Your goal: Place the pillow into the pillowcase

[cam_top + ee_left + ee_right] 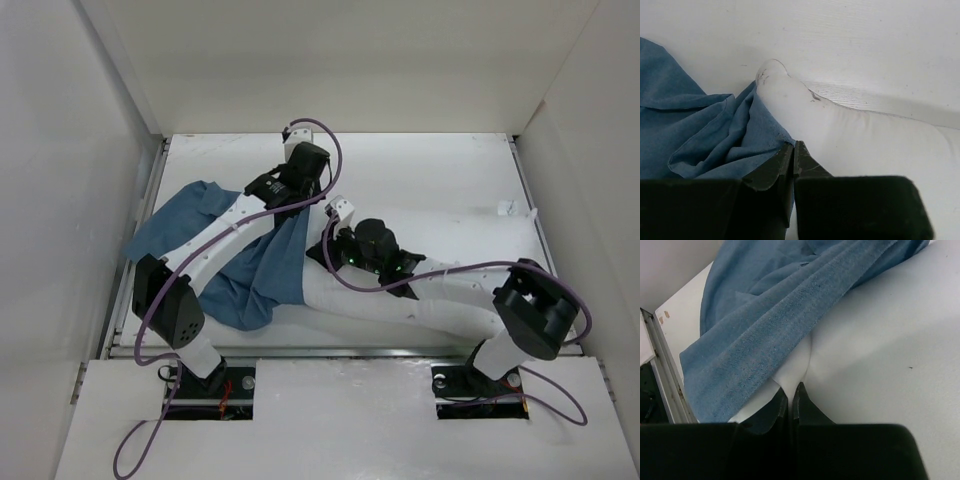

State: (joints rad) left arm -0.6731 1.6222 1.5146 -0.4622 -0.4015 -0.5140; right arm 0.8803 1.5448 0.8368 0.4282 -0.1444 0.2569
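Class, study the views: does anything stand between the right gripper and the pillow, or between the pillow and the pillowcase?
Nothing visible does. The right gripper pinches the pillow directly, and the pillowcase lies draped over one end of it, touching.

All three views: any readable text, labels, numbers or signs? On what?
None readable in any view.
pillow: dark scuffs at its corner, not letters.
pillowcase: plain cloth, no label showing.
small white tab, far right in the top view: too small to read.
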